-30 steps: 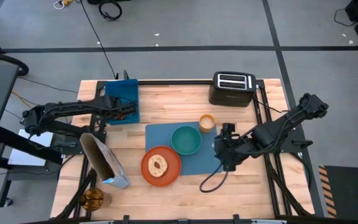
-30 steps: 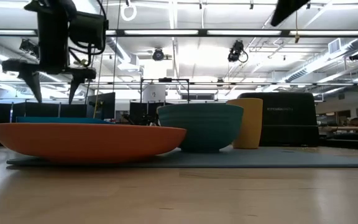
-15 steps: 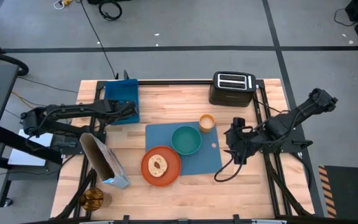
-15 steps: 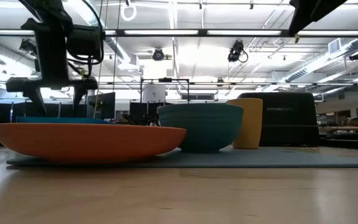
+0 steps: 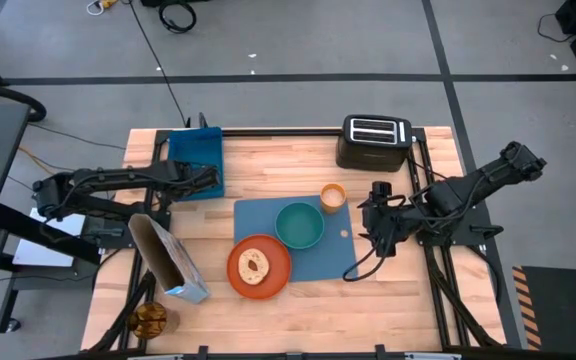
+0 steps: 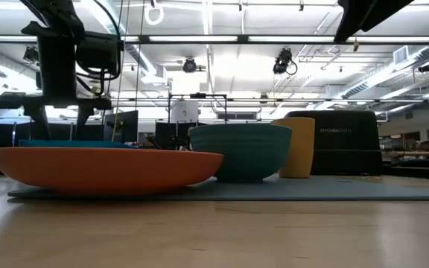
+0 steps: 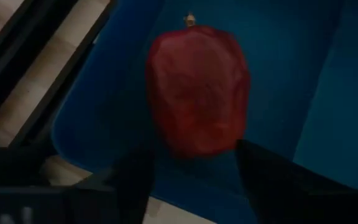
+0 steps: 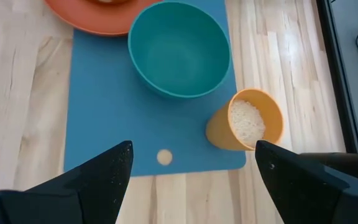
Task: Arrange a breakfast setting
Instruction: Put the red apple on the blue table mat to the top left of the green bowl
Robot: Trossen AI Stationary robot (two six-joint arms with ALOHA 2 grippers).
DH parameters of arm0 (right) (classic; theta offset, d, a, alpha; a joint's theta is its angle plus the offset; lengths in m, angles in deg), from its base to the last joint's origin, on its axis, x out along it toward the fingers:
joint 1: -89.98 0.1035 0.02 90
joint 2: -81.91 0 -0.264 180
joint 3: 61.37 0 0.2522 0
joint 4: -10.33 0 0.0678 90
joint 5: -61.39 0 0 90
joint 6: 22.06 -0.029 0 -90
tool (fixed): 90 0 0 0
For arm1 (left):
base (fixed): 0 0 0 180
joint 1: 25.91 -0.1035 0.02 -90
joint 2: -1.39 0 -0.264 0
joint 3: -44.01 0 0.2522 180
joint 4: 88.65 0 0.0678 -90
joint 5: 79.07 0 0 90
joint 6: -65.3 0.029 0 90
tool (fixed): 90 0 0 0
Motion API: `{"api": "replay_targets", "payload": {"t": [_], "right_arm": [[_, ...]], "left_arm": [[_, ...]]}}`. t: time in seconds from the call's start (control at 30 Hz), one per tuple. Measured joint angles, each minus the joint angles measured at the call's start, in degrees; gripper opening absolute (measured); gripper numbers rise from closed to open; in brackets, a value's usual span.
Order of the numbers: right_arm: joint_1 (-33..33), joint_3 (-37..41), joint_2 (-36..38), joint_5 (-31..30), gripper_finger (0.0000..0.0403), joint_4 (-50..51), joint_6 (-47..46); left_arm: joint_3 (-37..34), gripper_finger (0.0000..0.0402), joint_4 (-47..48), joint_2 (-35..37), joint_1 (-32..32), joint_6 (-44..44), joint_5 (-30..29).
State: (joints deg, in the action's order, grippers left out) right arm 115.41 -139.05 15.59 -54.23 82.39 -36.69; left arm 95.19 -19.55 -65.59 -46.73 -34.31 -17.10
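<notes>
Red and a little faceted, the apple (image 7: pixel 197 90) sits in the blue bin (image 7: pixel 303 74) straight ahead of our left pincer (image 7: pixel 191 177), whose two fingers stand apart on either side of it, not yet closed on it as far as we can see. From above, that pincer (image 5: pixel 208 178) hangs over the bin (image 5: pixel 196 162), well away from the setting. Our right pincer (image 8: pixel 191 180) hovers just off the mat's edge, fingers wide apart and holding nothing; the cup (image 8: pixel 246 127) lies nearest it, the bowl (image 8: pixel 179 48) beyond. We judge the setting to be about half made. The blue mat (image 5: pixel 340 250) lies flat on the table (image 5: pixel 268 165), with the teal bowl (image 5: pixel 299 225) on it, the orange cup (image 5: pixel 333 197) at its corner holding something white and grainy, and the orange plate (image 5: pixel 259 267) overlapping its edge with the round bread (image 5: pixel 254 265) on top. The apple has yet to come over, and the cereal bag (image 5: pixel 168 260) stands off to the side of the mat, beyond the plate. We see no spoon anywhere. A small pale round spot (image 8: pixel 164 157) shows on the mat; we cannot tell what it is. A black toaster (image 5: pixel 376 143) stands behind the cup.
</notes>
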Motion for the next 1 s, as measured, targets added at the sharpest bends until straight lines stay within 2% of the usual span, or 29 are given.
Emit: {"api": "replay_targets", "payload": {"t": [0.17,0.3,0.57,0.77,1.0], "right_arm": [[-0.60,0.00,0.00,0.15,0.0346,0.02,0.64],[-1.00,0.00,0.00,0.21,0.0346,0.02,1.17],[-1.25,0.00,0.00,1.04,0.0346,0.03,1.23],[-1.27,0.00,0.00,1.73,0.0346,0.02,1.74],[-1.46,-0.02,-0.03,1.76,0.0346,-0.11,3.01]], "left_arm": [[-0.33,0.0311,-1.58,0.00,-1.60,-0.08,0.13],[-0.34,0.0349,-5.46,0.00,-4.01,3.79,0.74],[-0.34,0.0355,-4.55,-0.05,-9.87,6.19,3.25],[-0.34,0.0355,-3.12,-0.90,-15.56,11.13,9.55],[-0.34,0.0355,-5.76,-1.22,-22.03,19.15,15.92]]}}
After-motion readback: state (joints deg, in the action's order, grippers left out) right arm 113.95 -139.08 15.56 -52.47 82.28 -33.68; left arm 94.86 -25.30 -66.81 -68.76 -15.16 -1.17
